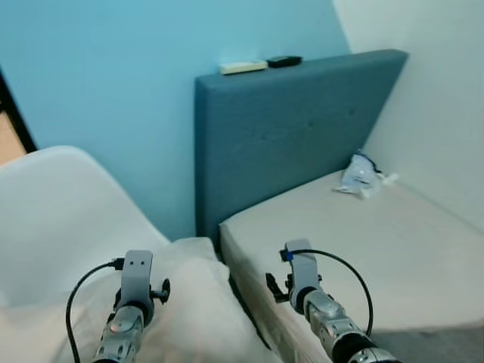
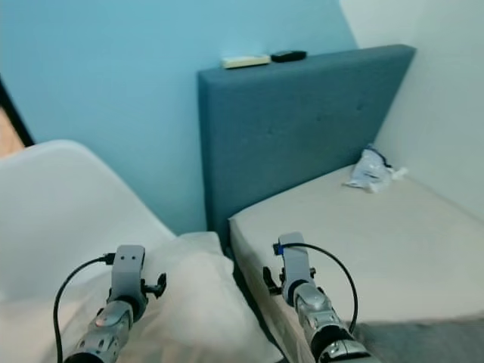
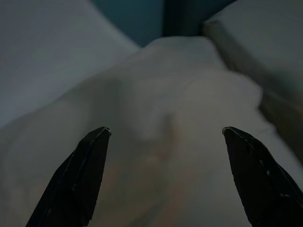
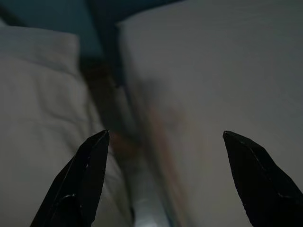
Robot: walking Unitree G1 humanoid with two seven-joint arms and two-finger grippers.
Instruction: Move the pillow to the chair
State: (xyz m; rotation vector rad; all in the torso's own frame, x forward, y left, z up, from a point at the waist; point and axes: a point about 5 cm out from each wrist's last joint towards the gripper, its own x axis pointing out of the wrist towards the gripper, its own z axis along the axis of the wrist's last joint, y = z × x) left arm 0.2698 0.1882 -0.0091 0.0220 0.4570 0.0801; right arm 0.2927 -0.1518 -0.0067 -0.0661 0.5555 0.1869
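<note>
Chair: a white moulded plastic chair [image 1: 60, 204] on the left, its curved back against the light blue wall [image 1: 113, 91].
Pillow: a soft white fabric pillow [image 1: 197, 302] lies on the chair's seat, its right edge just beside the bed.
Left hand: the left hand [image 3: 165, 137] hovers over the pillow with its two black fingers [image 3: 78, 179] spread wide, holding nothing.
Gap: a narrow dark gap [image 4: 102, 90] runs between pillow and mattress.
Right hand: the right hand [image 4: 165, 137] hangs above that gap and the mattress edge, fingers wide apart and empty.
Bed: a beige bare mattress [image 1: 378, 242] with a grey-blue padded fabric headboard [image 1: 295, 128] standing against the wall.
Headboard top: a cream flat slab [image 1: 243, 67] and a small black flat object [image 1: 284, 61] sit side by side.
Far right: a crumpled clear plastic bag [image 1: 361, 175] rests on the mattress near the white side wall [image 1: 439, 98].
</note>
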